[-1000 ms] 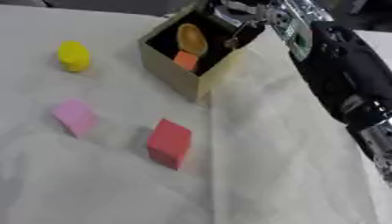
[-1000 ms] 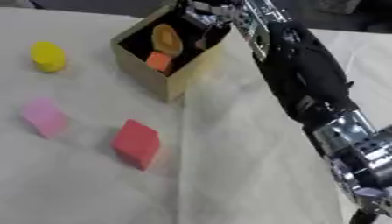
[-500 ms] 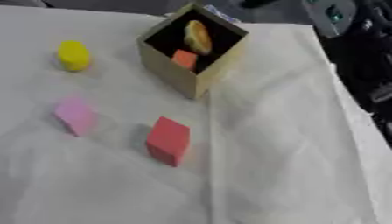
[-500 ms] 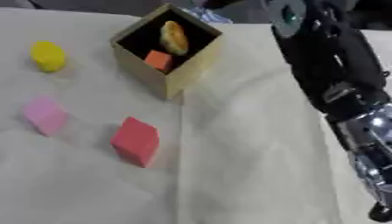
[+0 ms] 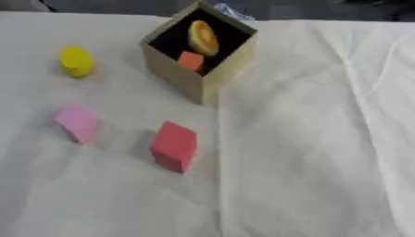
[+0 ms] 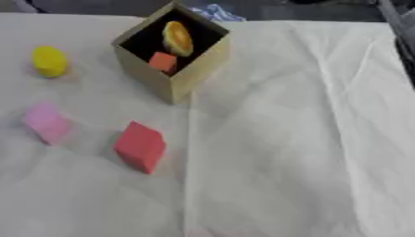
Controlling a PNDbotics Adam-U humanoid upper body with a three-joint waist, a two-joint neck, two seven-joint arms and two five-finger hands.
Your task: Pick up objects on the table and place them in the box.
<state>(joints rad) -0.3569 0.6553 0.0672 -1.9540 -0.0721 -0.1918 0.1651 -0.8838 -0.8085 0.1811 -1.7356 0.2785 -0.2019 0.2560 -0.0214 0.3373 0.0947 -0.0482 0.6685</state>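
Red block (image 5: 174, 146) mid-table | box (image 5: 188, 81) near far edge | hands unseen, state unknown

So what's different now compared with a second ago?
The right arm, whose hand hung over the box a second ago, has pulled away out of view. The orange pieces stay inside the box. The yellow piece, pink block and red block lie where they were.

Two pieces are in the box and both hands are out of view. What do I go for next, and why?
Probably reach for the red block: it lies on the cloth nearest the box, just in front of it. The pink block and yellow piece sit farther left.
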